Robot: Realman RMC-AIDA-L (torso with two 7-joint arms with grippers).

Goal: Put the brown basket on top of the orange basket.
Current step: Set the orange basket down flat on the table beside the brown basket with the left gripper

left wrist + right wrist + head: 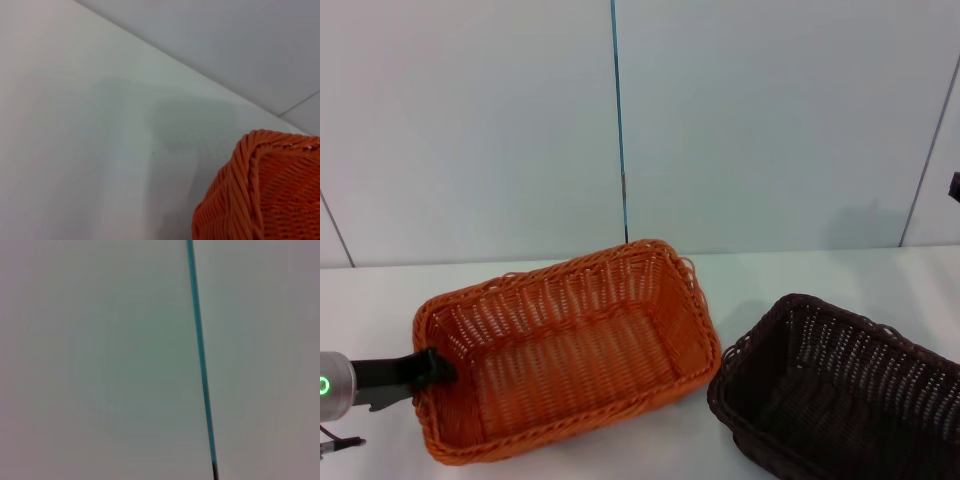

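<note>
The brown basket (840, 395) sits upright on the white table (380, 300) at the near right, part of it cut off by the frame edge. Just beside it to the left, close but apparently not touching, stands the orange basket (565, 345), also upright and set at a slant, its far right corner reaching toward the wall. The left gripper (430, 368) is at the orange basket's near left short end, its dark fingers at the braided rim; whether they are clamped on the rim cannot be told. In the left wrist view a corner of the orange basket (265, 190) shows close up over bare table. The right gripper is out of sight; its wrist camera faces the pale wall (100, 365) with a blue seam (200, 360).
</note>
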